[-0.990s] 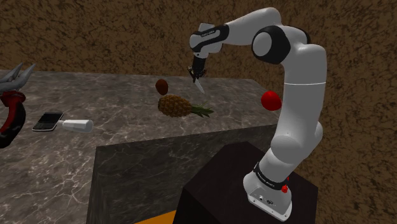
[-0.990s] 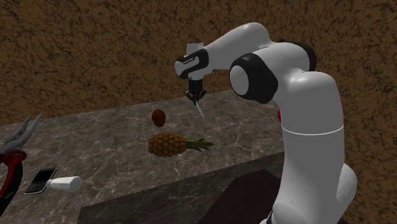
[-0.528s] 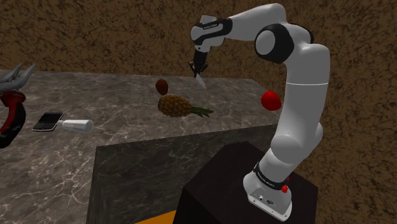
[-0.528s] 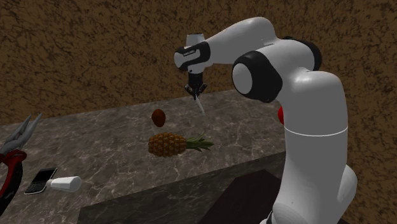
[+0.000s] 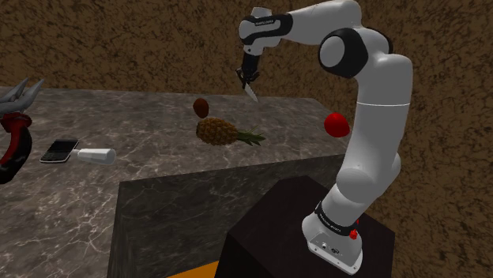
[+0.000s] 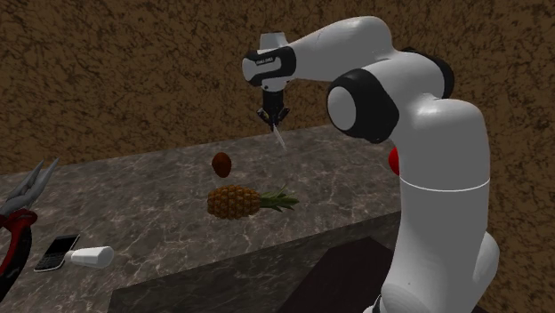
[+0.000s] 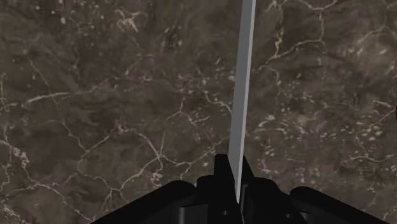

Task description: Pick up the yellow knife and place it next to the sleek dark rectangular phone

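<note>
- Shoulder view puts the gripper [image 5: 248, 77] high above the far part of the table [image 5: 150, 118]. It is clamped on the knife [image 5: 250, 92], whose grey blade hangs point-down with a slight slant.
- Wrist view backs up the hold: the blade runs straight out from between the two black fingers [image 7: 222, 172], over bare marbled table. The handle end sits inside the grip, so grey is the only colour I can see on the knife.
- I read the height as carrying clearance. The pineapple [image 5: 221, 131] and a brown oval thing [image 5: 201, 106] lie on the table toward the goal side, and the tip has to pass above them.
- The phone [image 5: 60, 149] lies flat near the shoulder view's left edge, well apart from the knife.
- A white cylinder [image 5: 95, 155] lies just beside the phone, on the side facing the pineapple. I would therefore aim for another flank of the phone.
- My worry is the long blade held by one end: it may swing or twist on a fast sweep.
</note>
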